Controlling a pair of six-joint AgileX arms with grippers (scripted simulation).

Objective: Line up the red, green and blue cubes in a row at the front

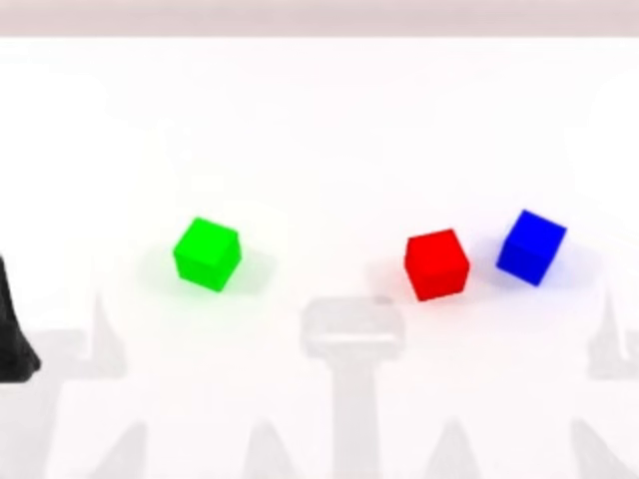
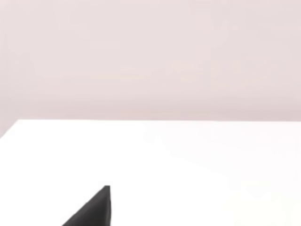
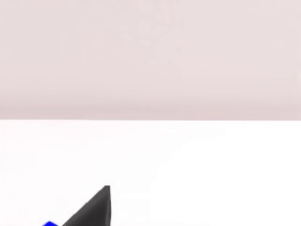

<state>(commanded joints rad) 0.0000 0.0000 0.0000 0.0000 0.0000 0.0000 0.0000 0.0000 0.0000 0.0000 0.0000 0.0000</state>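
Note:
In the top view the green cube (image 1: pixel 207 253) sits left of centre on the white table. The red cube (image 1: pixel 436 263) lies right of centre, and the blue cube (image 1: pixel 531 246) is just to its right, a small gap apart and slightly farther back. My left arm (image 1: pixel 12 339) shows as a dark shape at the table's left edge, well clear of the green cube. Only a dark wedge of my left gripper (image 2: pixel 94 212) shows in its wrist view, over bare table. A like wedge of my right gripper (image 3: pixel 94 209) shows beside a corner of the blue cube (image 3: pixel 51 223).
The white table (image 1: pixel 319 120) ends at a back edge against a pale wall (image 1: pixel 319 15). Grey shadows of the arms and a stand (image 1: pixel 351 329) fall across the front strip of the table.

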